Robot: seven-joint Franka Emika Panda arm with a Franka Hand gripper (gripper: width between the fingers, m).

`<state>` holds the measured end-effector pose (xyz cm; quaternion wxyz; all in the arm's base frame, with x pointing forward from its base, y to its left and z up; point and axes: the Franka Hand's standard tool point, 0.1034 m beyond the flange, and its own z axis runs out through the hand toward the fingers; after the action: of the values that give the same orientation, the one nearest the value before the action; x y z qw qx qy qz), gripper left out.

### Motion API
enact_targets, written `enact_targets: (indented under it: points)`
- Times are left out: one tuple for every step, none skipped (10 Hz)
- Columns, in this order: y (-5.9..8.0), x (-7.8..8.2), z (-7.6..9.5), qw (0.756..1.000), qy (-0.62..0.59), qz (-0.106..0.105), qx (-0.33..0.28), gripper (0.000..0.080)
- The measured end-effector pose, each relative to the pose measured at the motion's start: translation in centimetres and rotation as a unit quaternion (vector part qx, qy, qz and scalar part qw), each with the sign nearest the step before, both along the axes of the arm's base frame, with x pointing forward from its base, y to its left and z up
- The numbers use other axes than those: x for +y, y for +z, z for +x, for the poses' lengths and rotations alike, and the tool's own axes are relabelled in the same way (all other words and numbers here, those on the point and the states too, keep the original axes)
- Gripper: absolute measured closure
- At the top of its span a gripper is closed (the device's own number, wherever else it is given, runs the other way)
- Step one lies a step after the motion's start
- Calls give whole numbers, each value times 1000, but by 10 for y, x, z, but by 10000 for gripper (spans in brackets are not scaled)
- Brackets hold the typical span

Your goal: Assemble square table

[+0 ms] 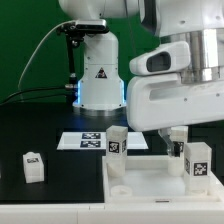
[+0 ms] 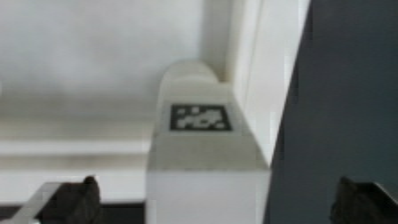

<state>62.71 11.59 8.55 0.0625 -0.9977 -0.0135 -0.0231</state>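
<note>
Black desk point(image 1: 40, 125) before a green backdrop point(image 1: 25, 45), carrying the marker board point(image 1: 85, 141). The white slab point(image 1: 150, 183) lies at the exterior view's lower right; one leg point(image 1: 34, 167) lies well apart. The hand point(image 1: 176, 139) hangs low over the slab, its fingers point(image 2: 68, 203) spread wide, a leg point(image 2: 201, 150) between them.

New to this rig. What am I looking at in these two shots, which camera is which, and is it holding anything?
It is one robot arm with a two-finger gripper, putting together a small white table. The exterior view is from a camera off the arm. It shows the arm's base behind, the square tabletop lying flat in front, several tagged legs standing on or near it, one loose leg to the exterior view's left, and the flat marker board. The wrist view looks down between the dark fingertips at one tagged leg. Nothing is gripped.
</note>
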Motion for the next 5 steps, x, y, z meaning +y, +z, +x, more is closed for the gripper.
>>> enact_targets:
  points:
    - [-4,5,-3,1000,-11,2,24,151]
    - [-4,6,-4,999,-11,3,39,151]
    - [-4,6,-3,999,-19,3,37,151]
    - [-5,6,-4,999,-28,3,39,274]
    - [-5,6,-4,999,-28,3,39,274]
